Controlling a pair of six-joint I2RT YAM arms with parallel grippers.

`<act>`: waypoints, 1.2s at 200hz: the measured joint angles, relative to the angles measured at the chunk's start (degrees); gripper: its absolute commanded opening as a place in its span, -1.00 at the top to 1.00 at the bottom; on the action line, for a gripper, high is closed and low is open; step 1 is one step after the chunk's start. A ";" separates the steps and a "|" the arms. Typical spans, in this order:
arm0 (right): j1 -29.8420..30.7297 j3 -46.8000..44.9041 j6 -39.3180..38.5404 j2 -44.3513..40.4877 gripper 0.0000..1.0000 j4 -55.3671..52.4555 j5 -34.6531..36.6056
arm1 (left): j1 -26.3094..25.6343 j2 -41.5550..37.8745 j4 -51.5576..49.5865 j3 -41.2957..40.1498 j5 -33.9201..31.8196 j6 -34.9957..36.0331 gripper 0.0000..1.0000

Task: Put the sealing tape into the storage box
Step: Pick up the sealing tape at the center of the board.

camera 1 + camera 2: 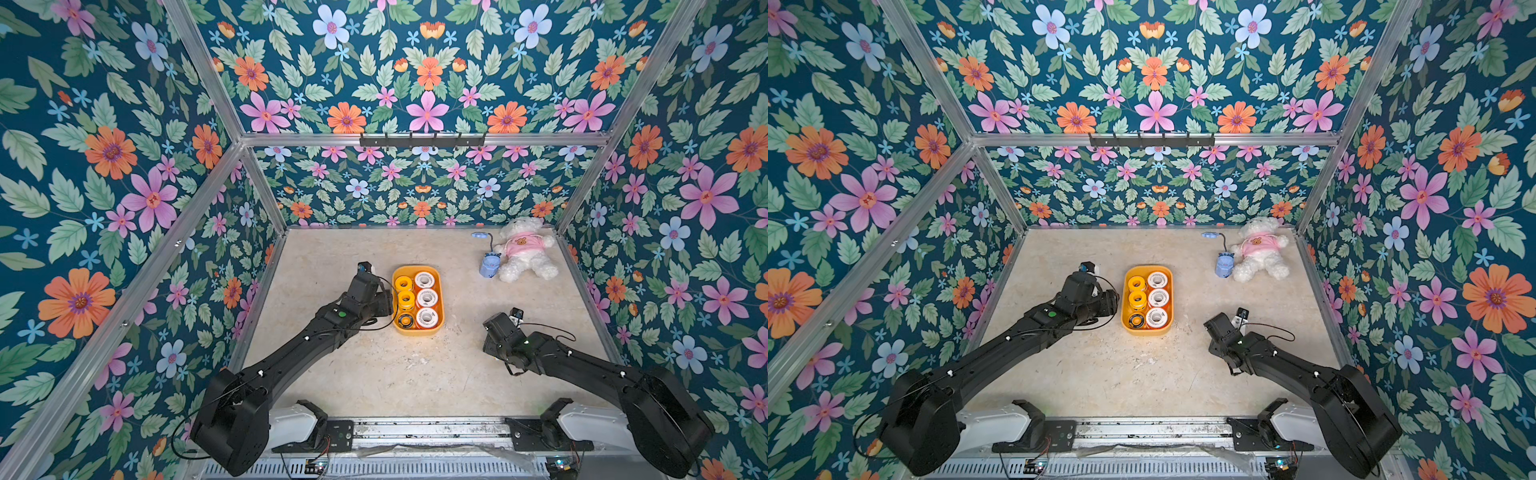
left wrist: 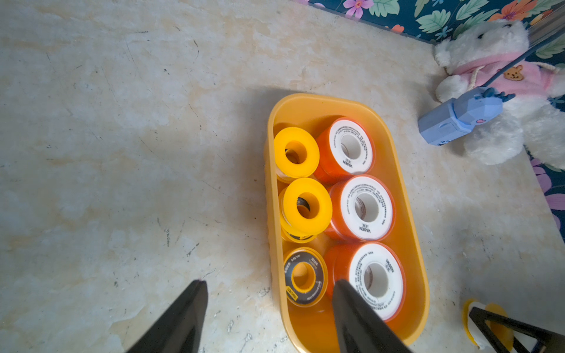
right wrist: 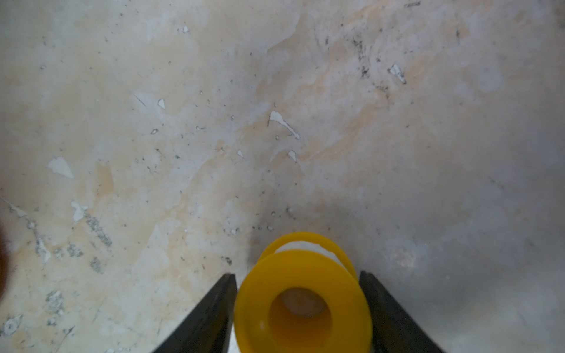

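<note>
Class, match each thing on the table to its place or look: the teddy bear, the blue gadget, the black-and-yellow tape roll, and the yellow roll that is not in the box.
Things
1. teddy bear
2. blue gadget
3. black-and-yellow roll
4. loose yellow roll

Places and looks
A. in the yellow box, beside a white-faced roll
B. in the right pincer
C. wears a pink top
D. right beside the teddy bear

Pairs: 1-C, 2-D, 3-A, 4-B

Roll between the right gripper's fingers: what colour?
Yellow; the roll has white tape wound between its flanges. Right wrist view shows it best.
</note>
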 measured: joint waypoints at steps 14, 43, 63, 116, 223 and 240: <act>0.00 0.20 -0.61 -0.07 -0.25 0.00 -0.02 | 0.00 0.00 0.02 0.00 0.00 0.00 -0.41; 0.00 0.72 -1.29 -0.85 -0.24 -0.07 -0.17 | 0.00 0.07 0.13 -0.28 0.02 -0.17 -0.42; 0.00 1.11 -2.58 -1.84 -0.23 0.11 -1.40 | 0.00 0.85 0.52 -0.70 0.42 -0.70 -0.41; 0.02 3.37 -5.22 -2.49 -0.22 0.76 -5.55 | 0.31 4.26 2.73 -2.14 3.96 -1.68 -0.33; 2.21 12.33 -10.60 0.11 -0.24 10.86 -18.23 | 3.54 9.84 9.73 -4.44 14.45 -5.51 0.32; 3.58 15.19 -11.61 2.45 -0.24 11.89 -19.21 | 3.61 10.49 10.38 -4.55 15.23 -5.51 0.43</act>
